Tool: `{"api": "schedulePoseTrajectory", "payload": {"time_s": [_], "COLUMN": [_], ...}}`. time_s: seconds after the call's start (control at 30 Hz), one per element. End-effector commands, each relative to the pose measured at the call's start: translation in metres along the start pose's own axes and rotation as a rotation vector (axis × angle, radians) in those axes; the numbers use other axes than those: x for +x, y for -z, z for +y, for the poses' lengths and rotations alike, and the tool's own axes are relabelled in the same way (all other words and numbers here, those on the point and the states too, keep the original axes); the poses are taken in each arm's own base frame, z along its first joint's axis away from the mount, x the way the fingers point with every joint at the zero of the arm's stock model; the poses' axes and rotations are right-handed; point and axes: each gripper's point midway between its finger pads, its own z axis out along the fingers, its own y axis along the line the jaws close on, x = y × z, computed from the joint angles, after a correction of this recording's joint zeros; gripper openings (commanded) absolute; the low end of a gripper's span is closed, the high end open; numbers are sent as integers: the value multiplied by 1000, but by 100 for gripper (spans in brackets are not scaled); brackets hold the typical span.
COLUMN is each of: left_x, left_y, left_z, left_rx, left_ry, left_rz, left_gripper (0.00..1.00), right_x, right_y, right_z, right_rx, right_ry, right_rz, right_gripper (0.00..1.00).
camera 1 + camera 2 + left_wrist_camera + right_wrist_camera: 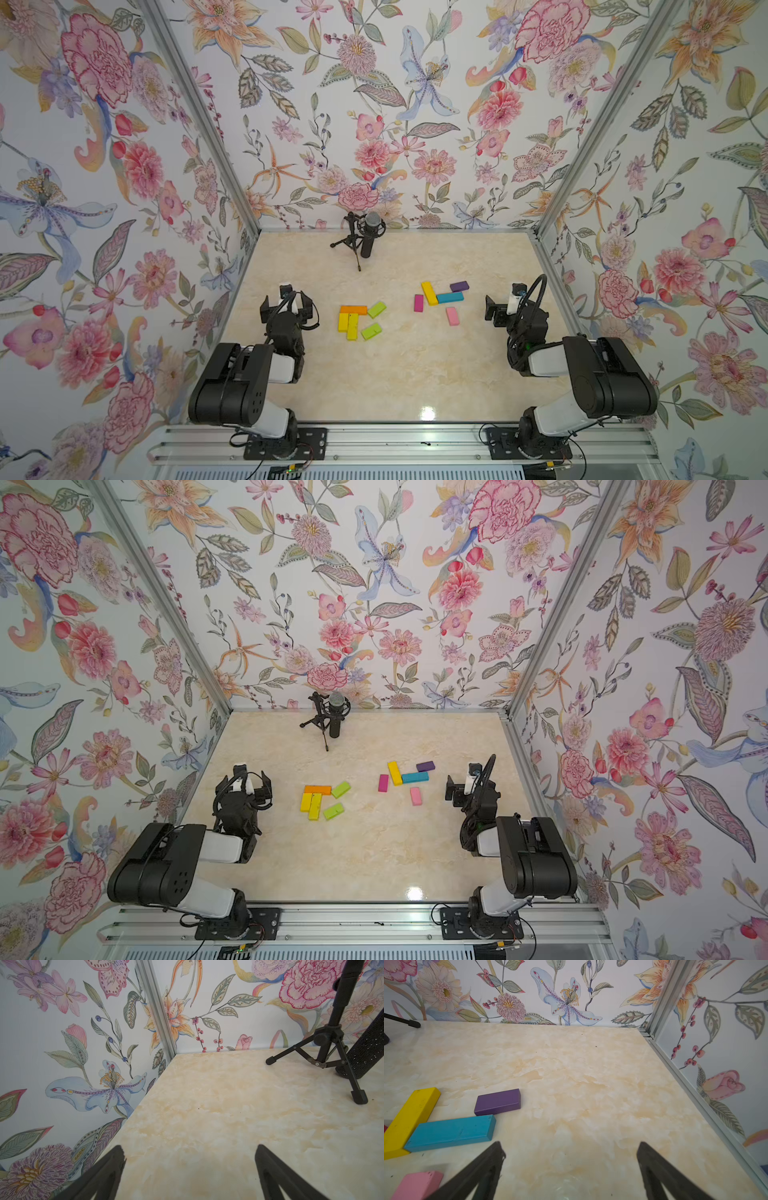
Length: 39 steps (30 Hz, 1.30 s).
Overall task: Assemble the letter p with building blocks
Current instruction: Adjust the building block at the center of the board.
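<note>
The building blocks lie flat on the marble table in two groups. In both top views the left group holds an orange block [353,310], two yellow blocks [349,325] and two lime green blocks [376,309] [333,811]. The right group holds a magenta block [418,303], a long yellow block [429,293], a teal block [450,297], a purple block [459,286] and a pink block [452,316]. My left gripper [286,303] [189,1148] is open over bare table, left of the orange block. My right gripper [509,305] [569,1145] is open and empty, right of the teal block [450,1133] and purple block [497,1102].
A black microphone on a tripod [368,237] [332,1043] stands at the back centre of the table. Floral walls with metal corner posts [245,216] close the table in on three sides. An aluminium rail [395,440] carrying both arm bases runs along the front edge.
</note>
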Motion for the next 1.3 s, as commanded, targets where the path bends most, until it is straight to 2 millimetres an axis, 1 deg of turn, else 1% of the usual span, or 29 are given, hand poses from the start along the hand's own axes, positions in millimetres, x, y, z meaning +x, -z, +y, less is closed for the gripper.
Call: {"api": "schedulePoseTrajectory", "payload": {"time_s": [0.0,0.3,0.77,0.83,0.9,0.97,1.0,1.07,1.13,1.2,1.27], "left_x": [-10,-9,-10,-11,-18,-33,-41,-60,-72,-77,-82], "left_y": [-3,-2,-1,0,-1,-8,-9,-9,-9,-12,-15], "left_z": [1,2,4,4,15,20,21,20,19,11,1], "left_rx": [6,4,1,-2,-70,-117,-117,-96,-85,-41,6], "left_ry": [8,15,18,19,36,27,30,55,103,136,154], "left_rz": [-28,-30,-35,-40,-27,42,57,57,66,97,132], "left_gripper": [99,99,99,99,99,99,99,99,100,99,99], "right_x": [-12,-11,-12,-18,-27,-46,-56,-79,-94,-101,-101], "right_y": [-2,-3,-2,-2,-1,0,2,9,15,19,22], "right_z": [0,-4,-2,3,0,-4,-1,7,20,37,58], "right_rx": [7,-1,4,-10,57,165,172,156,81,3,-74], "right_ry": [8,-12,2,29,47,70,68,2,-94,-148,-158], "right_rz": [-36,-29,-34,-32,-15,37,58,89,119,173,222], "right_gripper": [100,100,100,100,100,100,100,100,100,100,100]}}
